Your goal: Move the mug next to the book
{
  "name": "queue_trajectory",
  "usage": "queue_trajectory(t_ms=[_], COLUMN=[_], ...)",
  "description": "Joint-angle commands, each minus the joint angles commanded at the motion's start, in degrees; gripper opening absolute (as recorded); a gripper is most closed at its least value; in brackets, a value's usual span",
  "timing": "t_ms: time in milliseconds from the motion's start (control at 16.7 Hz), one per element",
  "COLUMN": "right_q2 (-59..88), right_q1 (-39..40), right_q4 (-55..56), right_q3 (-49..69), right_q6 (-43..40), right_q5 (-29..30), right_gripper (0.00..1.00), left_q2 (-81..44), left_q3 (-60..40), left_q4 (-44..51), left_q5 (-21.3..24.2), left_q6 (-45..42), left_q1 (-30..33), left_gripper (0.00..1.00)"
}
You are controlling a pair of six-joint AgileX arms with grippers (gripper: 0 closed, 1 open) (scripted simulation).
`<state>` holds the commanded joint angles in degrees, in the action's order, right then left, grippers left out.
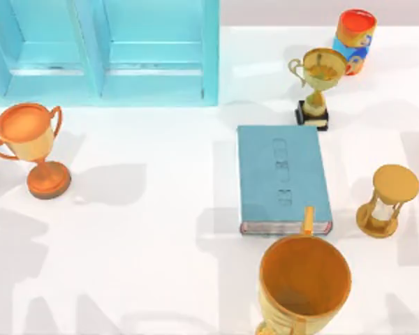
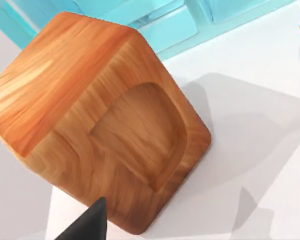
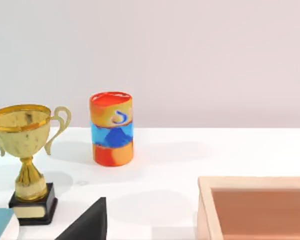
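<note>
One book (image 1: 283, 178), three trophies, one hourglass (image 1: 387, 200), one cup

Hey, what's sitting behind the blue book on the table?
Behind the book, at the table's far side, a gold trophy stands on its black base, with a red-orange and blue cup beyond. The trophy hides part of that cup.

White table (image 1: 160, 230). On it: teal-blue book (image 1: 283, 178), flat, centre-right; big golden-orange trophy (image 1: 304, 286) just off its near end; hourglass (image 1: 387, 201) to its right; gold trophy on black base (image 1: 318, 84) beyond its far end; red-orange and blue cup (image 1: 355, 38) behind that; copper trophy (image 1: 29, 146) at left; wooden block (image 2: 97, 125) close under the left wrist camera; pale wooden tray (image 3: 255, 207) near the right wrist camera.
</note>
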<state>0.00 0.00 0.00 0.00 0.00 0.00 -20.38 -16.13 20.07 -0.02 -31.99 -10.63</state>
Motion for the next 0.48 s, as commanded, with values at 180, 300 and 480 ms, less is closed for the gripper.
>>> queue_trajectory(t_ms=[180,300,480], right_q2=[0.00,0.00,0.00], right_q1=[0.00,0.00,0.00], right_q4=[0.00,0.00,0.00], right_q3=[0.00,0.00,0.00], right_q6=[0.00,0.00,0.00], right_q5=[0.00,0.00,0.00], right_gripper=[1.00,1.00,1.00], left_q2=[-10.43,-17.73,-28.52], left_q3=[-8.26,-14.04,-22.59], left_q4=[10.27,17.46,28.09], left_q5=[-0.01,-0.01,-0.02], left_q6=[-18.33,-31.38,-50.77], left_q1=[-5.45,-9.25,-14.89], left_gripper=[1.00,1.00,1.00])
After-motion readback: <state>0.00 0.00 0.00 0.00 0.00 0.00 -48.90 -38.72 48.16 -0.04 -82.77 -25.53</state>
